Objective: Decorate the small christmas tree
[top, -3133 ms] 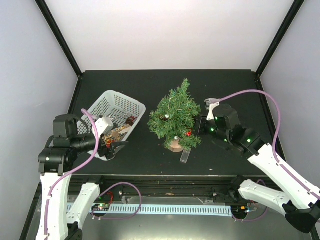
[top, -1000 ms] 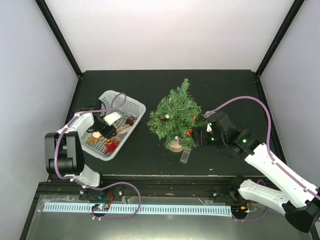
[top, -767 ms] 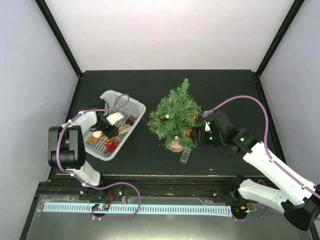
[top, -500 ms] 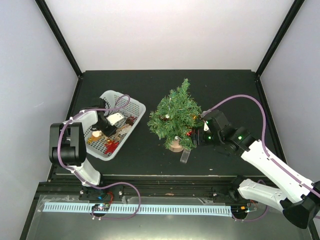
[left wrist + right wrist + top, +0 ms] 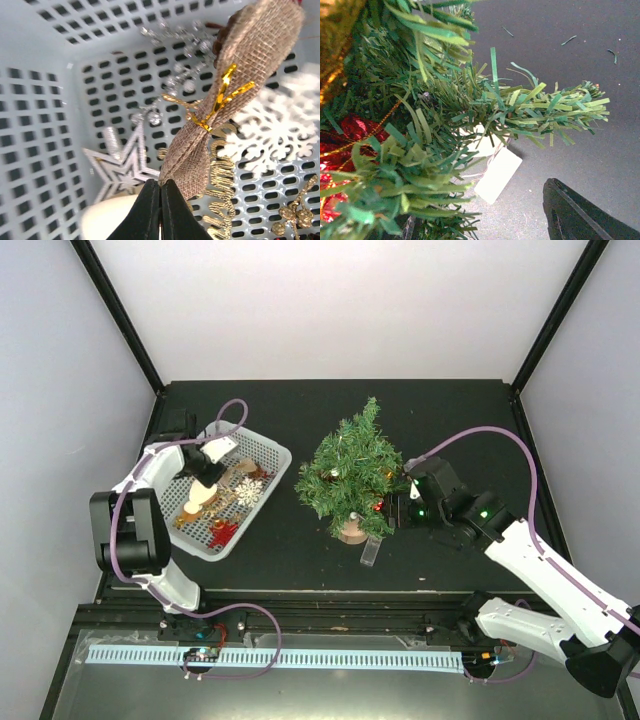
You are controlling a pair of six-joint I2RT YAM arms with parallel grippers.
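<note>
Burlap bow (image 5: 235, 100), star (image 5: 122, 165), snowflake (image 5: 275, 135) in basket (image 5: 35, 125)

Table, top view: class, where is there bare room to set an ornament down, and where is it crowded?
Free: the back strip behind basket and tree; the front strip between basket and clear piece; the back right corner. Crowded: the tree's right side, where the right arm sits close, and inside the basket.

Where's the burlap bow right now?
Left wrist view, mid-frame: the burlap bow has its lower end pinched in the left gripper, inside the basket, between the silver star on its left and the white snowflake on its right.
</note>
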